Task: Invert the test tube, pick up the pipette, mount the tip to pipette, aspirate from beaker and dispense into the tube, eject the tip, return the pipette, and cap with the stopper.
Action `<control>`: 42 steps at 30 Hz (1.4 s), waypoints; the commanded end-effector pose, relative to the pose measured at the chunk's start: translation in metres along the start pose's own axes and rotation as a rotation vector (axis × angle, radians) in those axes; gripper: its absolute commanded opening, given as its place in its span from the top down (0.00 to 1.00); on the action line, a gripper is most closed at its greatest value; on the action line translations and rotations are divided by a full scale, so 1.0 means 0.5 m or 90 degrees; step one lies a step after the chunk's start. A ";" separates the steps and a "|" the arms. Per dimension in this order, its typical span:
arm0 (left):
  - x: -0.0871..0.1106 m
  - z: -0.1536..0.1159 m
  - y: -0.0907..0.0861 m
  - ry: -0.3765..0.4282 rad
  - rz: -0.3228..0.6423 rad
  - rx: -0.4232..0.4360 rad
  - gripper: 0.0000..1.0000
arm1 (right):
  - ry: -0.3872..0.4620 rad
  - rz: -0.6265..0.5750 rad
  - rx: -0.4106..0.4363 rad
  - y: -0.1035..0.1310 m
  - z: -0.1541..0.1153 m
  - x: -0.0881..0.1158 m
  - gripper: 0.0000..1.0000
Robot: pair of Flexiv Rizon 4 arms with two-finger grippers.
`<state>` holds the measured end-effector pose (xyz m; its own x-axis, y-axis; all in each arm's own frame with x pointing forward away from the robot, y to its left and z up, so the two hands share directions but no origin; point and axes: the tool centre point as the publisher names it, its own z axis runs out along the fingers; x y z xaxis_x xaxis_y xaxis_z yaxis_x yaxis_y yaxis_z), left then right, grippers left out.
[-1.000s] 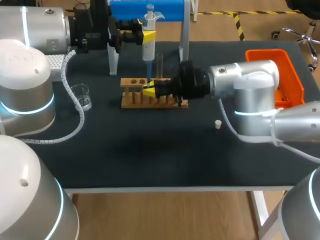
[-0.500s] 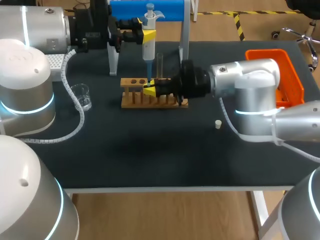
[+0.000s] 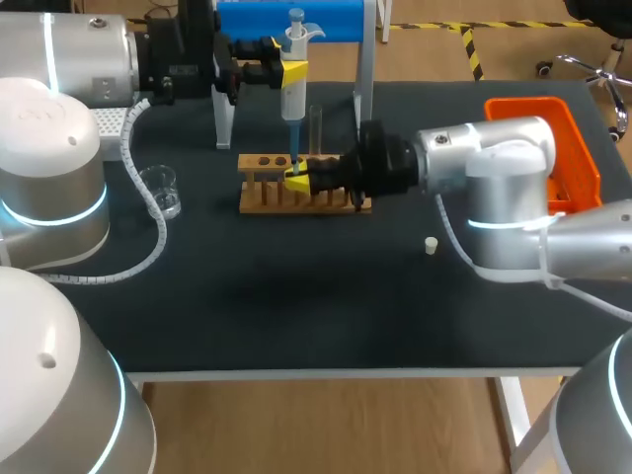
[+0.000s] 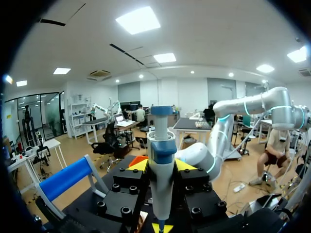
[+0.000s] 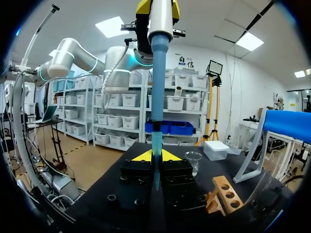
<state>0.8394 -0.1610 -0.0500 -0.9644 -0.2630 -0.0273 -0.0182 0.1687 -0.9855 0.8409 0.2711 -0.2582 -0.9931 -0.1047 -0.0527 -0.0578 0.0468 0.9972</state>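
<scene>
Mounting the tip (image 5: 155, 141), I'd say: left gripper (image 3: 287, 71) clamped on pipette (image 3: 293, 101), right gripper (image 3: 296, 180) pinching tip; next, press them firmly together.

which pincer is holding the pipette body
The left pincer: it clamps the pipette by its white body, up high. The right pincer sits lower, by the rack, shut on the blue tip.

Pipette tip (image 3: 293, 158) end hidden inside right gripper (image 3: 296, 179); test tube (image 3: 316, 123) base behind it.
</scene>
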 end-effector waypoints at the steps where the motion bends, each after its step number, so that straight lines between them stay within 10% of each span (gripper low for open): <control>1: 0.000 -0.001 0.000 0.001 0.000 0.000 1.00 | -0.001 -0.002 0.000 0.007 -0.004 0.004 1.00; 42: 0.000 -0.001 0.000 0.001 0.000 0.000 1.00 | -0.004 -0.001 -0.012 0.021 0.002 0.001 1.00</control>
<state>0.8396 -0.1611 -0.0471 -0.9642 -0.2636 -0.0286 -0.0164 0.1672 -0.9858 0.8402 0.2735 -0.2520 -0.9936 -0.0998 -0.0532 -0.0565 0.0303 0.9979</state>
